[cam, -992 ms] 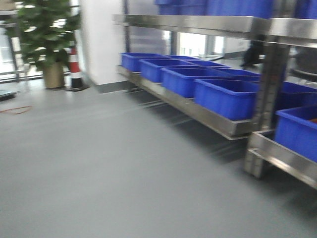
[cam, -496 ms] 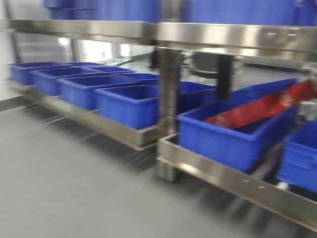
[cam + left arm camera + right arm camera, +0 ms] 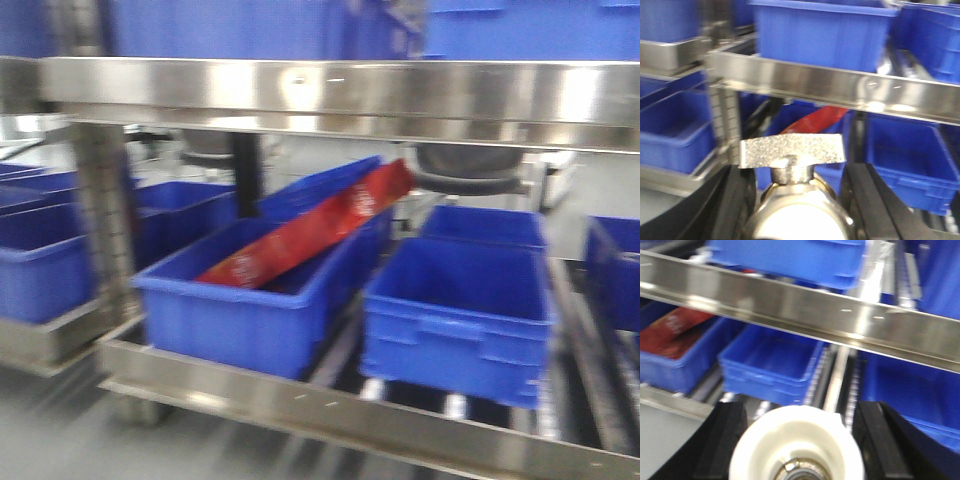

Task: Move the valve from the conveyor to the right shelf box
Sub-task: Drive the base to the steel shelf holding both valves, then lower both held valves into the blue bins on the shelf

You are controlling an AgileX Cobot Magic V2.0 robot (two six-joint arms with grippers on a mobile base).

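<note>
Valve point(image 3: 792, 150) is riding in the left tool point(image 3: 805, 192), whose black fingers point(image 3: 742, 200) are pinching its rounded body from both sides, the flat grey handle standing crosswise on top. It is off the conveyor, which is showing in no view. The right tool point(image 3: 799, 427) is likewise clamping a white wheel point(image 3: 797, 440) with a nut at its centre; I'm judging that to be a second valve seen end-on. Both loads are sitting low in front of the steel shelf point(image 3: 330, 90), probably a carry pose so nothing is catching the rail. On the lower tier, the left box point(image 3: 240, 320) is holding a red packet point(image 3: 310, 230), which is leaning across it with one end poking over the rim. The right box point(image 3: 455, 320) just beside it is showing nothing inside, though everything is blurring. That one is looking like the target, and the drop is not yet done.
</note>
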